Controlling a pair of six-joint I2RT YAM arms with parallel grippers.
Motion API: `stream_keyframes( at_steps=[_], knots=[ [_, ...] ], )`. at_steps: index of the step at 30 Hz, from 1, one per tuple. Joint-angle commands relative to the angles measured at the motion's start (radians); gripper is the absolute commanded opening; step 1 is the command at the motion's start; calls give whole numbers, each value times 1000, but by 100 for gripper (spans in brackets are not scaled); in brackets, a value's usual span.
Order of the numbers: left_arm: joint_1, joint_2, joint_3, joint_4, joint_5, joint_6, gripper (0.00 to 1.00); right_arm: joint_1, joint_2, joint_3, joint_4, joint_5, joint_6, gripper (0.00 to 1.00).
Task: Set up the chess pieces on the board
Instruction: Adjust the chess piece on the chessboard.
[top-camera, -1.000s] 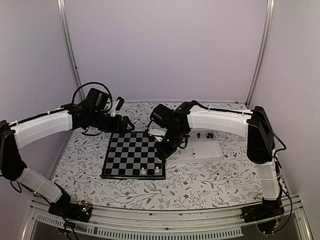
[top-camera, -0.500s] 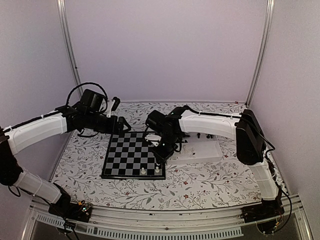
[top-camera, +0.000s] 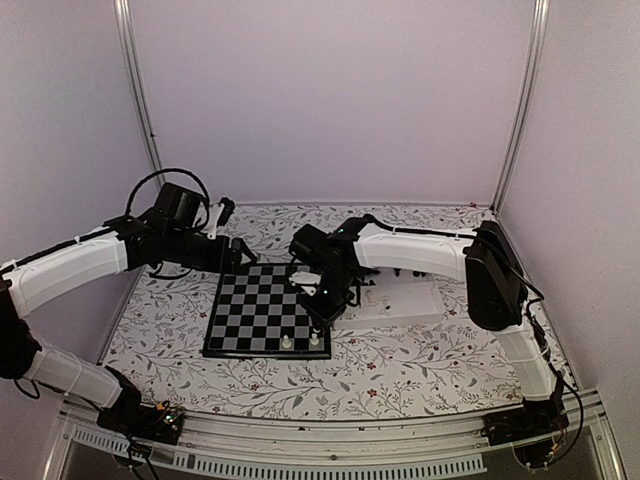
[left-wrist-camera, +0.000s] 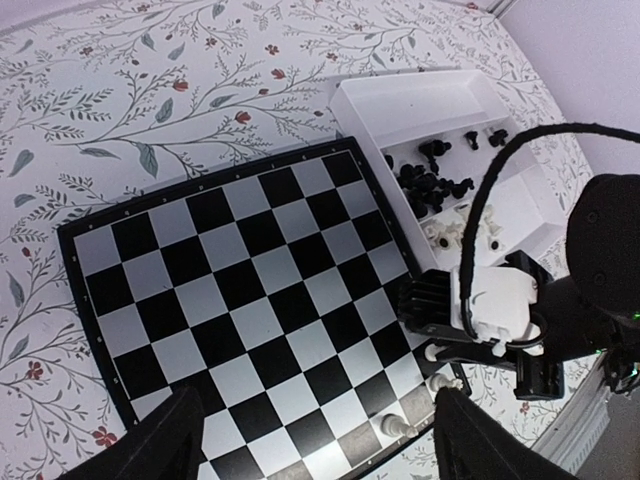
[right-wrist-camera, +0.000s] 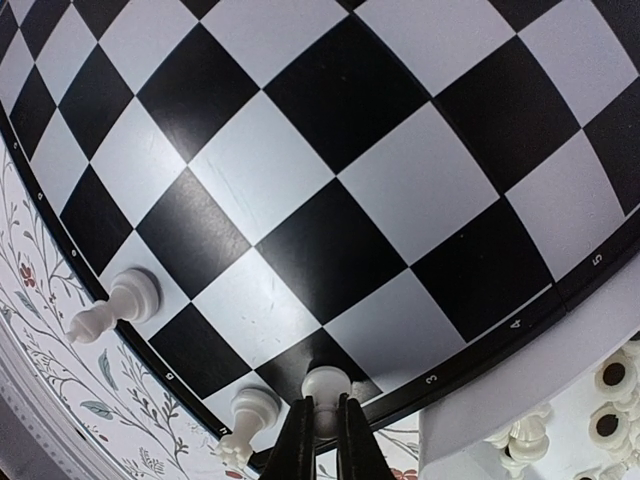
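The board (top-camera: 250, 300) lies flat at the table's middle. Two white chess pieces (top-camera: 287, 343) (top-camera: 314, 340) stand on its near row at the right corner. My right gripper (right-wrist-camera: 325, 425) is shut on a third white piece (right-wrist-camera: 326, 383), holding it just over a black square by the board's right edge, next to the corner piece (right-wrist-camera: 250, 410). In the top view that gripper (top-camera: 323, 317) points down over the same corner. My left gripper (left-wrist-camera: 325, 450) hangs open and empty high above the board (left-wrist-camera: 240, 290), at its far left corner in the top view (top-camera: 240, 248).
A white two-compartment tray (top-camera: 425, 312) sits against the board's right side. It holds black pieces (left-wrist-camera: 430, 180) in one part and white pieces (left-wrist-camera: 460, 230) in the other. The floral table cover runs all round, with walls on three sides.
My right arm has come down a little, lowering the white piece over the board's near right corner. The left arm has drawn back a little to the left.
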Motion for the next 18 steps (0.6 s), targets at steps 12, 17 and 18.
stream_keyframes(
  at_steps=[12,17,18],
  knots=[
    [14,-22,-53,32,3,-19,81,55,-2,-25,-32,-3,4,4],
    [14,-22,-60,36,10,-18,81,55,-8,-20,-40,47,11,4],
    [14,-22,-59,35,7,-16,81,53,-6,-16,-45,60,12,4]
  ],
)
